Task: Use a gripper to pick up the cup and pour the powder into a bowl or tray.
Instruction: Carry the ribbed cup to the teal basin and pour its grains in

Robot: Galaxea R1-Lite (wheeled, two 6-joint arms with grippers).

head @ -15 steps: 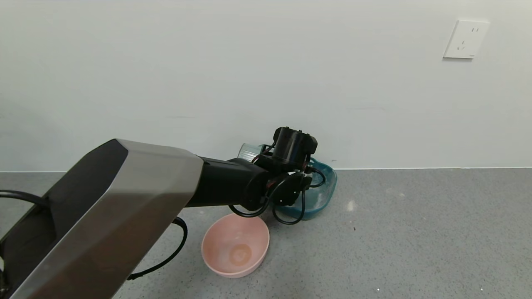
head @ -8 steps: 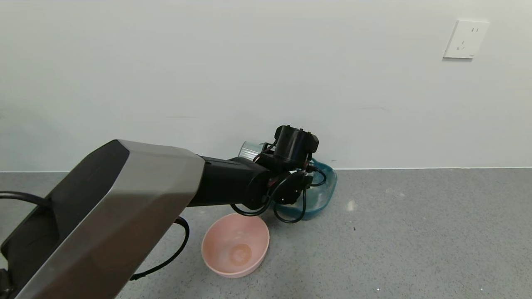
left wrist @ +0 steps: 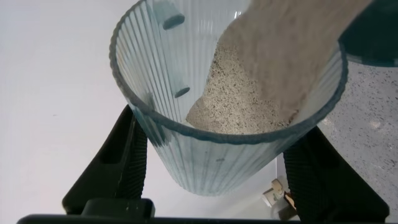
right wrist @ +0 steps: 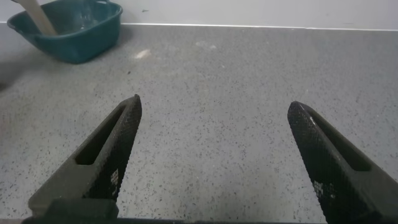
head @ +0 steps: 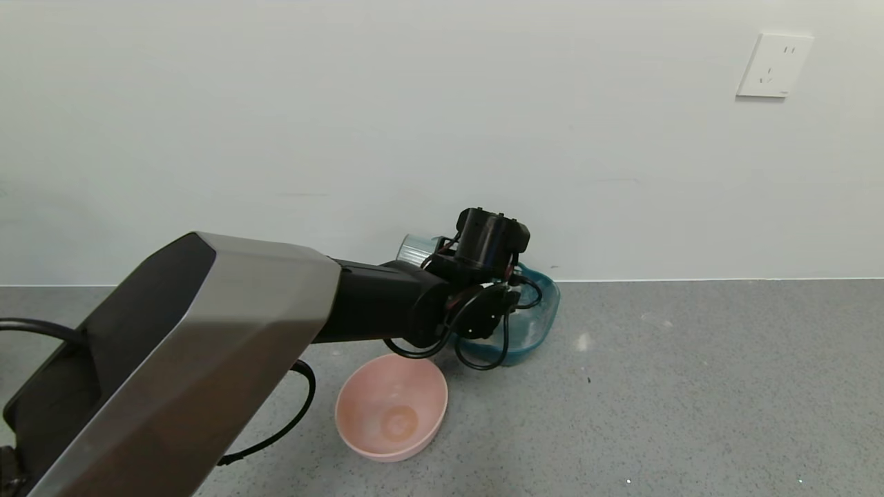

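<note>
The grey speckled table point(head: 690, 386) runs back to a white wall. Across it from the near left reaches the left arm point(head: 207, 345), long and nearly level, its wrist bent over the teal bowl point(head: 542, 324) by the wall. The left hand point(left wrist: 217, 180) is closed on the cup point(left wrist: 205, 149), one black finger point(left wrist: 118, 168) pressed against each side of the ribbed wall. The cup lies tipped well over, its long axis near level and its mouth toward the bowl. The powder point(left wrist: 261, 81) slides out over the rim in a pale stream. From the head, the wrist motor hides most of the cup point(head: 416, 250). A pink bowl point(head: 391, 407) sits nearer, apart. The right hand point(right wrist: 217, 162) hovers wide open over bare table, holding nothing.
</note>
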